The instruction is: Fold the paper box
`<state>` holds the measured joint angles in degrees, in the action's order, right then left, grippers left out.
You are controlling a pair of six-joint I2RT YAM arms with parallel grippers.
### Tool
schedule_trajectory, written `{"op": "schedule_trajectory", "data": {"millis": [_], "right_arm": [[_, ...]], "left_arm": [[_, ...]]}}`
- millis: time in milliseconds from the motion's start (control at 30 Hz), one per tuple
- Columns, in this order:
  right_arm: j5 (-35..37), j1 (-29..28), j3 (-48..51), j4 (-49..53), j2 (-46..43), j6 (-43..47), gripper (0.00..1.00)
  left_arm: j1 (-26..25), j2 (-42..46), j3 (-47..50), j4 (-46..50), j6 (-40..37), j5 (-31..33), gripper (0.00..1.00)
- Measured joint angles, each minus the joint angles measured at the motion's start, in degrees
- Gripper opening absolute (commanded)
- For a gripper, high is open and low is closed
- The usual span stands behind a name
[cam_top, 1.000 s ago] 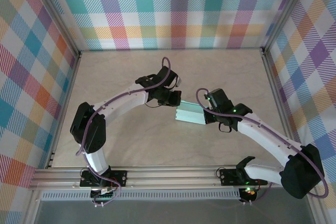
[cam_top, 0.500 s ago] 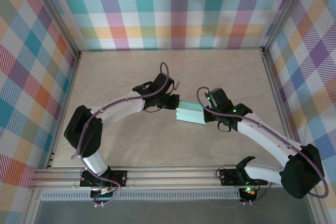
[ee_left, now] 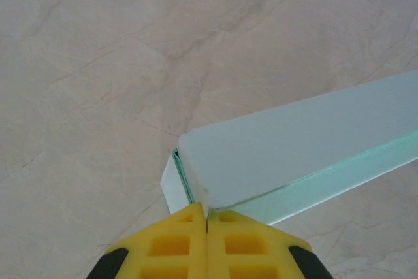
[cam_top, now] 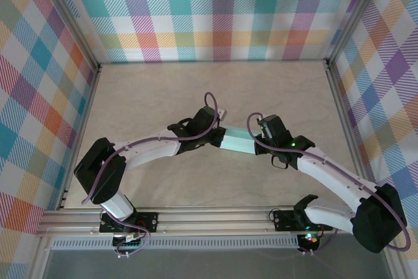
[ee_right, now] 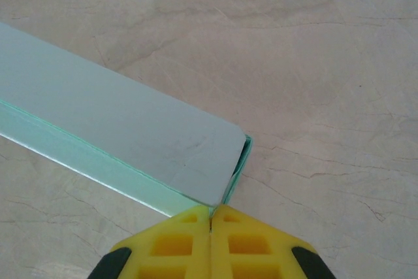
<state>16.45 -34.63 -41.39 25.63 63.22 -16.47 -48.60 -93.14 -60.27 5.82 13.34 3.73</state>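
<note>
Top view: paper box (cam_top: 236, 142) is held up mid-frame above the marble-look table (cam_top: 150, 96), between the two arms. It's a closed shallow rect. box, broad face up, held slightly diagonal.

L gripper (ee_left: 208, 219): yellow fingertips together, pinching the thin card at the box corner at bottom centre of the L wrist view. A small end flap (ee_left: 171, 184) pokes out just left of that corner, not fully tucked.

R gripper (ee_right: 210, 217): jaws together too, pinching the thin card at the opposite corner at bottom centre of the R wrist view. A narrow gap shows at that end.

Prob. reason for the closed tips: they pinch the thin card at both ends to hold the box up. Task looks nearly done; the poking flap wants pressing in.
</note>
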Motion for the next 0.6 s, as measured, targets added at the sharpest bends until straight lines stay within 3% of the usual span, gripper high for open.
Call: {"op": "schedule_trajectory", "data": {"millis": [133,400,600], "right_arm": [[0.04,0.0,0.24,-0.07,-0.46,-0.26,0.05],[-2.47,-0.44,0.42,-0.33,-4.96,-0.57,0.55],[-2.99,-0.61,-0.35,-0.9,-7.04,-1.64,0.79]], "left_arm": [[-0.44,0.0,0.52,-1.25,-0.79,1.36,0.0],[-1.6,-0.11,0.57,-1.33,-1.36,1.97,0.0],[-2.71,-0.46,0.35,-1.53,-2.62,1.99,0.0]]}}
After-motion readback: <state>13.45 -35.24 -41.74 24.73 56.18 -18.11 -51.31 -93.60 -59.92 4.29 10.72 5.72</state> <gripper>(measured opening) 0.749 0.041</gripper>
